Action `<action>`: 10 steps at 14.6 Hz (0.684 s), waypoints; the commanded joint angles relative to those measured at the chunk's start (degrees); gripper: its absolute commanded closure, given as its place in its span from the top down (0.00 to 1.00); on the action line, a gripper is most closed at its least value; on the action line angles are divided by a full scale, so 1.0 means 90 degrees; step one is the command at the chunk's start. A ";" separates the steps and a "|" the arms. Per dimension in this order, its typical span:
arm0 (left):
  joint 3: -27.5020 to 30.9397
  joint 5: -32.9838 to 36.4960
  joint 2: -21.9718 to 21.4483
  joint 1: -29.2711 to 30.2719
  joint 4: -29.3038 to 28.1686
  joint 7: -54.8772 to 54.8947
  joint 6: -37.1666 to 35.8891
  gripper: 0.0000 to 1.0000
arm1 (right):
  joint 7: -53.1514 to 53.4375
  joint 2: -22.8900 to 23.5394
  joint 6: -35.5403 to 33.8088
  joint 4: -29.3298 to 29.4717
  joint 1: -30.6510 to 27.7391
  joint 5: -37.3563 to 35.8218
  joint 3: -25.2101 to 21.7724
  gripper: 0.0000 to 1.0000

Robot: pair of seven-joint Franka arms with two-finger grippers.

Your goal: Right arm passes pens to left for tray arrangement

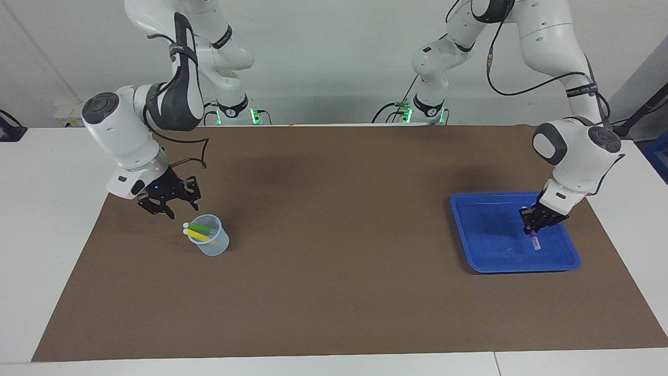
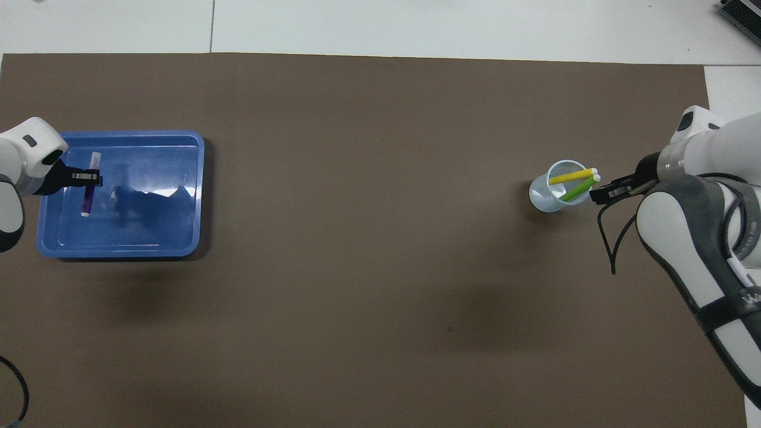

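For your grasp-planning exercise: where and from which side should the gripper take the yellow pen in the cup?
Probably the whitish-tipped end of the yellow pen, which juts past the cup rim toward the right gripper. Come from that side, above the rim.

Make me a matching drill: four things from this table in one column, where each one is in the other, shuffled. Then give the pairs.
1. purple pen
2. green pen
3. blue tray
4. right gripper

A. in the translucent cup
B. toward the left arm's end of the table
C. held by the left gripper over the tray
D. close beside the cup

Pairs: 1-C, 2-A, 3-B, 4-D
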 commanded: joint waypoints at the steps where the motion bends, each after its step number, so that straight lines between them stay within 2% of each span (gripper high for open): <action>1: -0.0053 0.0157 0.0043 0.0144 0.0070 0.0153 0.0098 0.00 | -0.0074 0.0046 0.0150 -0.0072 -0.0106 -0.0133 0.0072 0.56; 7: -0.0043 0.0479 0.0238 0.0330 0.0109 0.0270 0.0362 0.00 | 0.0472 0.0280 0.0286 0.0045 0.0010 -0.0133 0.0081 0.51; 8: -0.0043 0.0489 0.0248 0.0340 0.0109 0.0270 0.0372 0.00 | 0.0608 0.0348 0.0209 0.0142 0.0020 -0.0133 0.0081 0.46; 10: -0.0033 0.0489 0.0287 0.0350 0.0109 0.0290 0.0391 0.00 | 0.0775 0.0466 -0.0122 0.0357 0.0030 -0.0133 0.0081 0.45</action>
